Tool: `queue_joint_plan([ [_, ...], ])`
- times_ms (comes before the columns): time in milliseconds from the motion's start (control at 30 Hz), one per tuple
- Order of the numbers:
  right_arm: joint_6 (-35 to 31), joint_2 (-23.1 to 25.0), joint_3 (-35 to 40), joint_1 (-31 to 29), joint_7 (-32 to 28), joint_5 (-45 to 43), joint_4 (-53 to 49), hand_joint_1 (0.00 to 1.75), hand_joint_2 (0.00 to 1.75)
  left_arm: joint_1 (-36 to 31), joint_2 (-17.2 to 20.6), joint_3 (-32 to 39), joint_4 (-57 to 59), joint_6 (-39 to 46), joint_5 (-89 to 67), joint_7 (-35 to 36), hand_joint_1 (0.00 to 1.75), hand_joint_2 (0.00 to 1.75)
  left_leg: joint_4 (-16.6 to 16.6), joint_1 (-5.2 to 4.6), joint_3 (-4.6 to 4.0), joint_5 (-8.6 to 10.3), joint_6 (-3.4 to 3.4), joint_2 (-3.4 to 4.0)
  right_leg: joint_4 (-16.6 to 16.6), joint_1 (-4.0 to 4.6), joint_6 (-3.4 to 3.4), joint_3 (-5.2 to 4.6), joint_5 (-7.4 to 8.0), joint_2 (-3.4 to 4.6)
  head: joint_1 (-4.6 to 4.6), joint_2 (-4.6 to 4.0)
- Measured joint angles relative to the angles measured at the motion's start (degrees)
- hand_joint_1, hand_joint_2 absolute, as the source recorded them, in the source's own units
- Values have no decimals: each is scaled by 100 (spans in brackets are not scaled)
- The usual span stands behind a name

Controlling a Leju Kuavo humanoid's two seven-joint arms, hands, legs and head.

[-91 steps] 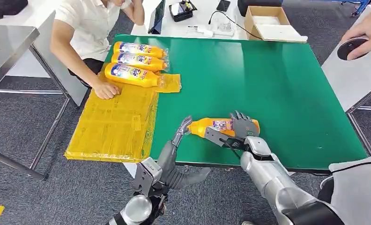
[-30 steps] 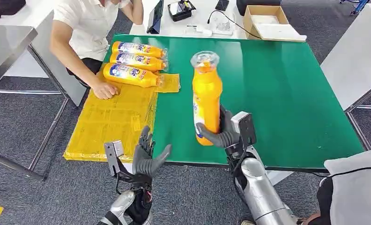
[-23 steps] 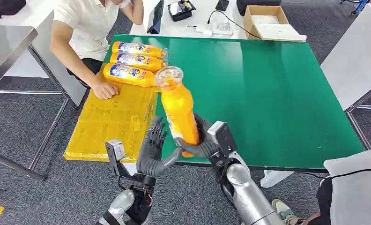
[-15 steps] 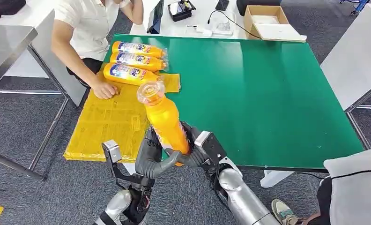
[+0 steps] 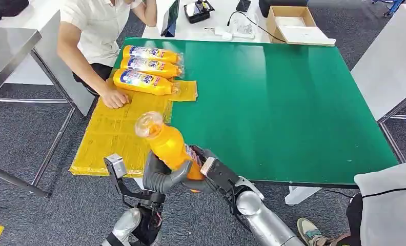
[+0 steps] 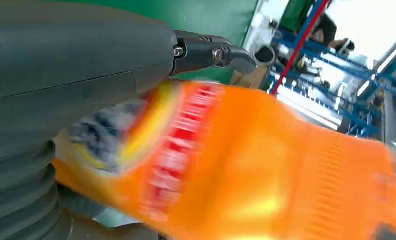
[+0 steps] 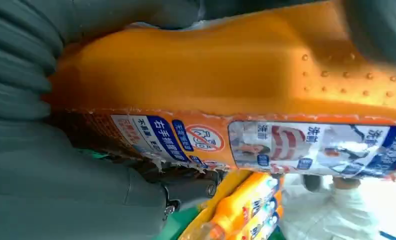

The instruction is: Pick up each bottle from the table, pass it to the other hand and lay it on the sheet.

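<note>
The right hand (image 5: 211, 171) wraps an orange detergent bottle (image 5: 170, 146) just off the near edge of the green surface (image 5: 283, 97), the left hand open beside it on the sheet side and the right hand's fingers closed on it from the other side. The bottle is tilted, its clear cap (image 5: 148, 123) raised and leaning out over the near end of the yellow sheet (image 5: 121, 133), its base down between the two hands. In the left wrist view the bottle (image 6: 266, 170) is blurred but lies right against the grey thumb, and in the right wrist view its printed label (image 7: 266, 145) sits pressed between that hand's thumb and fingers. The yellow sheet lies along the left edge of the green surface, partly overhanging it. At the far end of the sheet three more orange bottles (image 5: 147, 66) lie on their sides, side by side and touching, caps toward the middle of the green surface. A person's hand (image 5: 115, 98) rests on the sheet just beside the nearest of the three. Beyond the far edge of the green surface stands an open cardboard box (image 5: 293, 23).
</note>
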Motion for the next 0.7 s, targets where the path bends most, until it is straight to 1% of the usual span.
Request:
queue_joint_plan([
  [33, -42, -22, 52, -1, 0, 92, 17, 168, 175, 5, -11, 20, 0, 50, -17, -2, 150, 175, 0, 0, 0, 0, 0, 0, 0, 0, 0, 0, 0, 0, 0, 0],
  [133, -132, -66, 180, -32, 9, 298, 57, 168, 175, 17, -44, 46, 0, 55, -31, 0, 150, 175, 0, -1, 0, 0, 0, 0, 0, -1, 0, 0, 0, 0, 0, 0],
  [167, -160, -79, 217, -56, 13, 366, 66, 168, 175, 18, -46, 64, 0, -35, 51, 29, 175, 175, 0, -1, 0, 0, 0, 0, 0, -1, 0, 0, 0, 0, 0, 0],
  [200, -199, -96, 247, -89, 22, 431, 83, 159, 175, 26, -44, 85, 0, -183, 161, 94, 175, 175, 0, -1, 0, 0, 0, 1, 0, -1, 0, 0, 0, 0, -2, 0],
  [233, -208, -109, 278, -129, 22, 464, 101, 159, 175, 36, -44, 112, 2, -284, 221, 127, 175, 175, 0, -1, 0, 0, 0, 1, -1, -1, 0, 0, 0, 1, 0, 0],
  [267, -225, -123, 315, -158, 22, 484, 114, 150, 175, 41, -44, 138, 2, -347, 262, 140, 175, 175, 0, -1, 0, 0, 0, 1, 0, -1, 0, 0, 0, 1, 0, 0],
  [300, -243, -127, 335, -174, 22, 494, 125, 134, 175, 44, -44, 166, 2, -393, 275, 157, 175, 175, 0, -1, 0, 0, 0, 0, 0, -1, 0, 0, 0, 0, -2, 0],
  [333, -252, -127, 350, -187, 22, 501, 136, 84, 175, 49, -44, 182, 2, -446, 284, 166, 175, 175, 0, -1, 0, 0, 0, 0, 0, -1, 0, 0, 0, 0, 0, 0],
  [367, -260, -127, 368, -200, 22, 516, 147, 3, 175, 60, -42, 201, 2, -498, 282, 168, 175, 175, 0, -1, 0, 0, 0, 1, 0, -1, 0, 0, 0, 0, -2, 0],
  [433, -269, -129, 398, -211, 22, 536, 157, 3, 175, 74, -42, 243, 4, -592, 256, 168, 175, 175, 0, 0, 0, 0, 0, 2, 0, 0, 0, -1, 0, 1, 0, 0],
  [467, -269, -131, 416, -212, 22, 543, 162, 0, 175, 75, -42, 269, 4, -658, 262, 168, 175, 175, 0, 0, 0, 0, 0, 2, 0, 0, 0, -1, 0, 1, -2, 0],
  [567, -269, -129, 420, -213, 33, 483, 164, 0, 175, 93, -39, 319, 18, -887, 398, 223, 175, 175, 0, 0, 0, 0, 0, 1, 0, 0, 0, -2, 0, 1, 0, 0],
  [600, -269, -131, 420, -214, 35, 477, 164, 0, 0, 94, -39, 328, 18, -937, 428, 238, 175, 175, 0, 0, 0, 0, 0, 1, 0, 0, 0, -1, 0, 1, -2, 0],
  [700, -313, -127, 420, -199, 44, 385, 162, 0, 0, 108, -33, 376, 20, -1181, 669, 365, 175, 175, 0, 0, 1, 0, 0, 2, 0, 0, 0, -2, 0, 1, -2, 0],
])
